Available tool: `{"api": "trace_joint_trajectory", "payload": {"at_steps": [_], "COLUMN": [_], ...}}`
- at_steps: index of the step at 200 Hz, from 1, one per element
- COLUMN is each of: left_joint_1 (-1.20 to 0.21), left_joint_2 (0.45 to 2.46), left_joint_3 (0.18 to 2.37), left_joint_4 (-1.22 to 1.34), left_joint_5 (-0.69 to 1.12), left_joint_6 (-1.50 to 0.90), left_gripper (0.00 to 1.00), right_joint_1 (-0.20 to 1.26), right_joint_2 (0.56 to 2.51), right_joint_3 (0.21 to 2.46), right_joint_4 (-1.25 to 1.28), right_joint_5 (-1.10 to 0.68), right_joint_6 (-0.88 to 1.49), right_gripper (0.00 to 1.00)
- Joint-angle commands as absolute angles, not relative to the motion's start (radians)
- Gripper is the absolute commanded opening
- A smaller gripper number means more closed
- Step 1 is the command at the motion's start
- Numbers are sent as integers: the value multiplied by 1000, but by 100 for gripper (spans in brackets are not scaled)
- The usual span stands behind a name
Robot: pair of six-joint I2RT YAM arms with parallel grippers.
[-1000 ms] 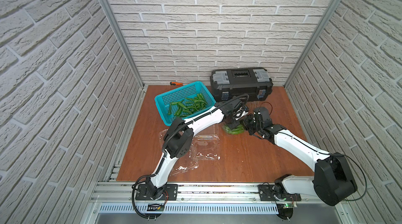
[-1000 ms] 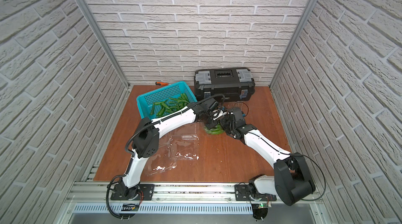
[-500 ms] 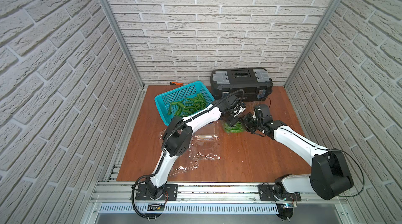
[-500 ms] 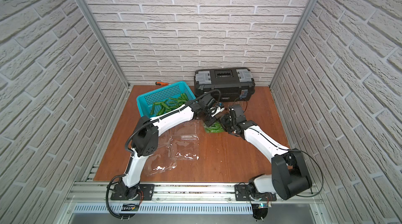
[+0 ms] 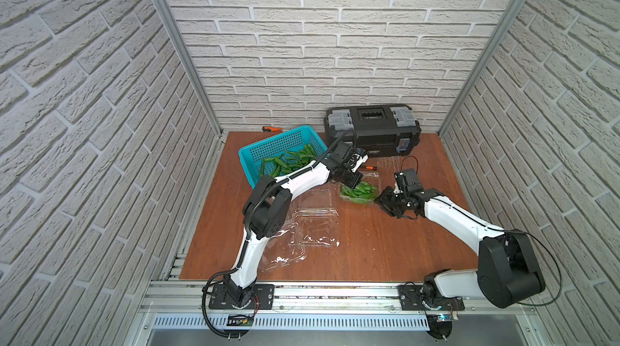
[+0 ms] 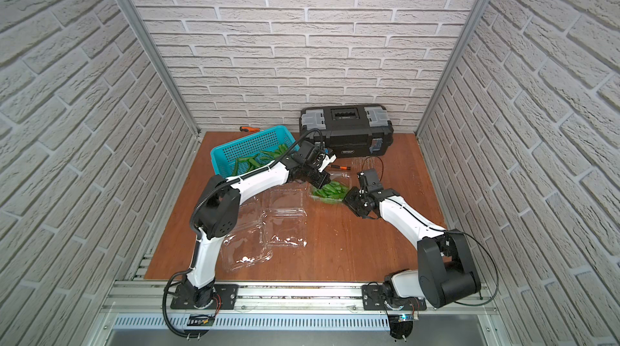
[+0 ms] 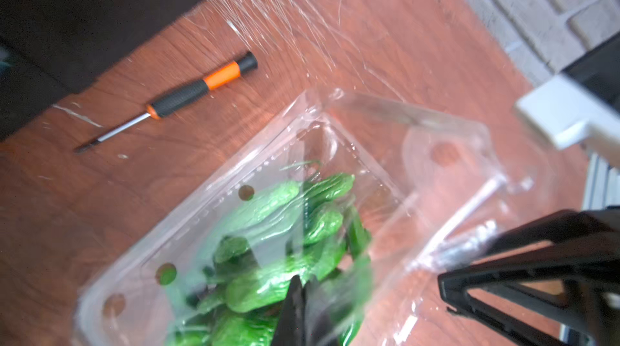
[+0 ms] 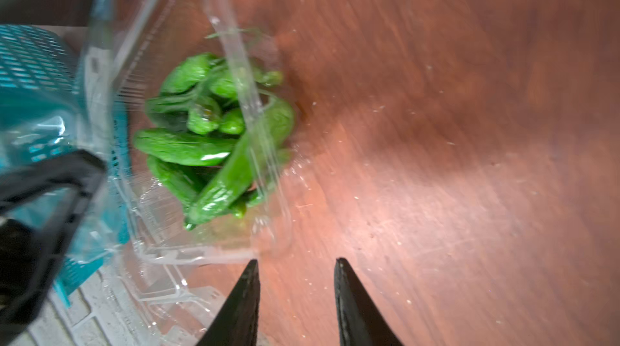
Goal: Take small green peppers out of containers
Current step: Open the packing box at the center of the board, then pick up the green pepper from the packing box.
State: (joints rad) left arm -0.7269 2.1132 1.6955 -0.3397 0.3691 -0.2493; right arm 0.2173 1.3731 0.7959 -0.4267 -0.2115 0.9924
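Peppers (image 5: 359, 190) fill one clear container (image 5: 345, 195) that lies just past the middle of the desk (image 5: 385, 247), toward 1 o'clock, in both top views. More peppers lie in the teal basket (image 5: 268, 151) at 11 o'clock, a black toolbox (image 5: 372, 126) stands at 12 o'clock, and empty containers (image 5: 315, 227) lie toward 7 o'clock. The left hand (image 5: 354, 180) is at the full container's 11 o'clock edge, and the right hand (image 6: 349, 198) is just off its 4 o'clock corner. In the left wrist view the left hand (image 7: 303, 282) has its fingers pressed together on the container's (image 7: 235, 168) thin clear lid, which is raised over the peppers (image 7: 268, 223). A screwdriver (image 7: 188, 92) lies on the desk between container and toolbox (image 7: 84, 8). In the right wrist view the right hand (image 8: 295, 260) has its fingers (image 8: 246, 297) apart with only bare desk between them, just short of the container's rim (image 8: 201, 255). The peppers (image 8: 201, 149) are heaped inside, and the basket (image 8: 30, 59) is beyond.
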Motion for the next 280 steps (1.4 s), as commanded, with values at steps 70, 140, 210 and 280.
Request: {"api": "trace_joint_trajectory", "payload": {"at_steps": [70,140,210,280], "left_joint_1": [-715,-586,-527,-513], "left_joint_2": [2019,1976,1802,1703], "left_joint_3": [1664,1570,1494,1406], "left_joint_4": [-156,133,91,45], "left_joint_5": [546,605,420,335], "left_joint_6": [-323,-651,-516,-452], "left_gripper": [27,99,98,98], "right_joint_1": [230,244,316,325], "right_joint_2": [1368,1549,1714,1797], "right_joint_3": [1015,1123,1156,1185], "right_joint_4": [-611,-623,-521,-458], "right_joint_5": [-139,-229,-244,-170], "right_joint_6": [728,742,875,972], "right_gripper": [36,37,44,45]}}
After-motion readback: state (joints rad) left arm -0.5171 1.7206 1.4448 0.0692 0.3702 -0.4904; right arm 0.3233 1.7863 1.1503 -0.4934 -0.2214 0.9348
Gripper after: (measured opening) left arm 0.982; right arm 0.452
